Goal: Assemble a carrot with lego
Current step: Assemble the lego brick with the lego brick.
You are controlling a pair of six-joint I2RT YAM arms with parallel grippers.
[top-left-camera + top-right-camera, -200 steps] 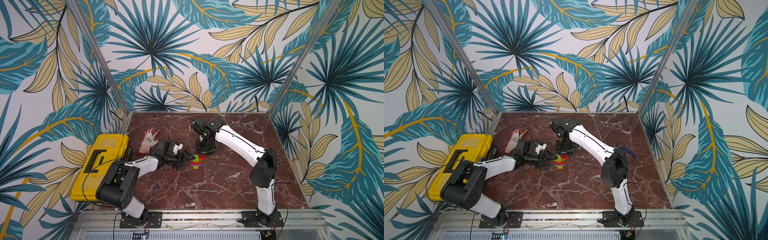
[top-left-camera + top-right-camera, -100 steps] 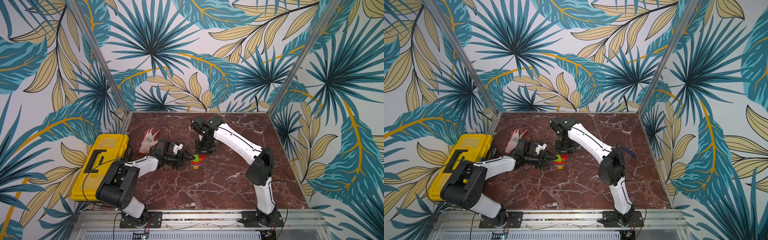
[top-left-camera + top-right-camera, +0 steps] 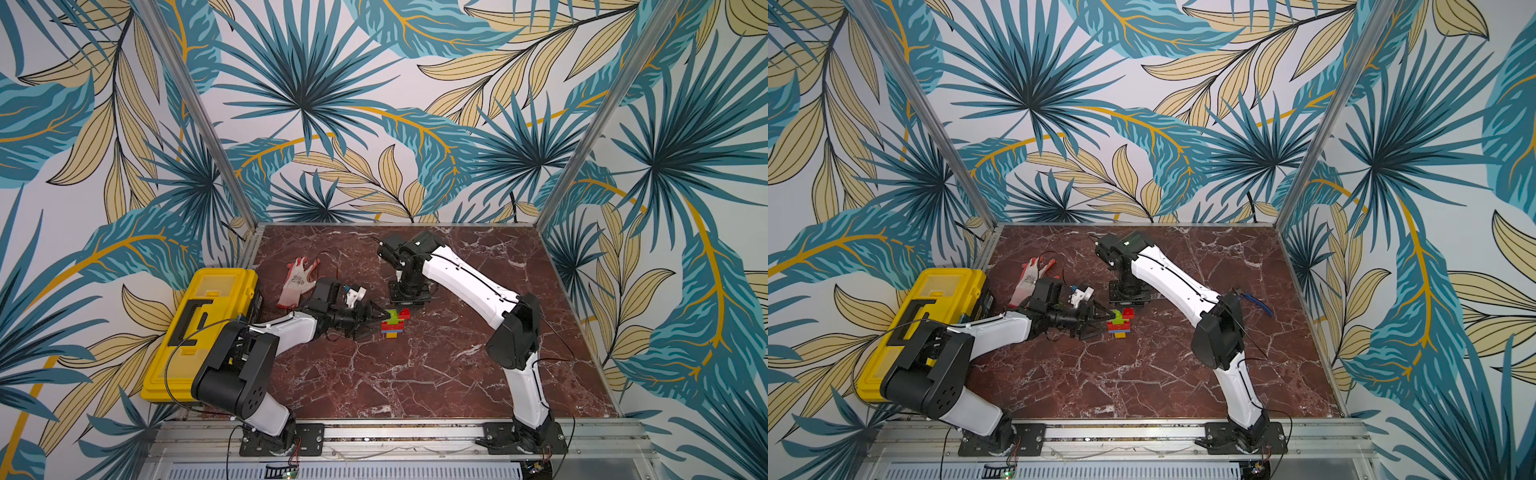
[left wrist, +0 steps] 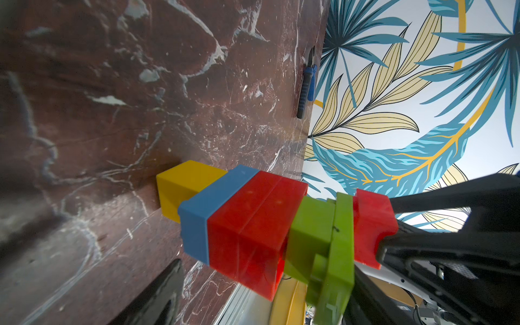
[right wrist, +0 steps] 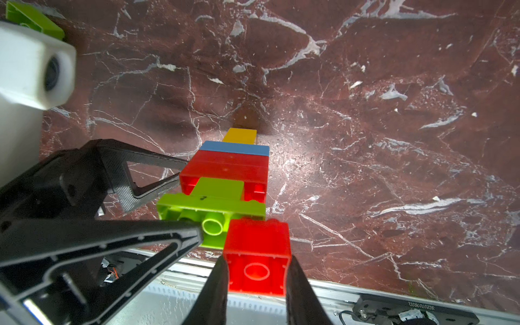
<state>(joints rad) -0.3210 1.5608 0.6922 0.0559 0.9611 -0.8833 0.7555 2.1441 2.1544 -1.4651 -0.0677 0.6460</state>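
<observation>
The carrot [image 3: 392, 327] [image 3: 1119, 325] stands upright at mid-table as a stack of lego: a yellow-orange tip [image 4: 185, 185] on the marble, then blue [image 4: 202, 213], red [image 4: 253, 222] and lime green [image 5: 213, 202]. My right gripper [image 5: 257, 260] points straight down and is shut on a small red brick [image 5: 257, 242]. That brick rests against the top green brick beside a bare stud. My left gripper [image 3: 377, 324] reaches in from the left and is open. One fingertip [image 5: 180, 166] sits by the red bricks, the other [image 5: 194, 233] by the green top.
A yellow toolbox [image 3: 199, 328] stands at the left table edge, and a white-and-red glove [image 3: 296, 279] lies behind my left arm. Blue-handled cutters [image 3: 1256, 303] lie by the right wall. One loose lime green brick [image 5: 31, 17] lies near my left wrist.
The right arm's elbow has drifted slightly left while its gripper stays over the stack. The left arm and the stack have not moved.
</observation>
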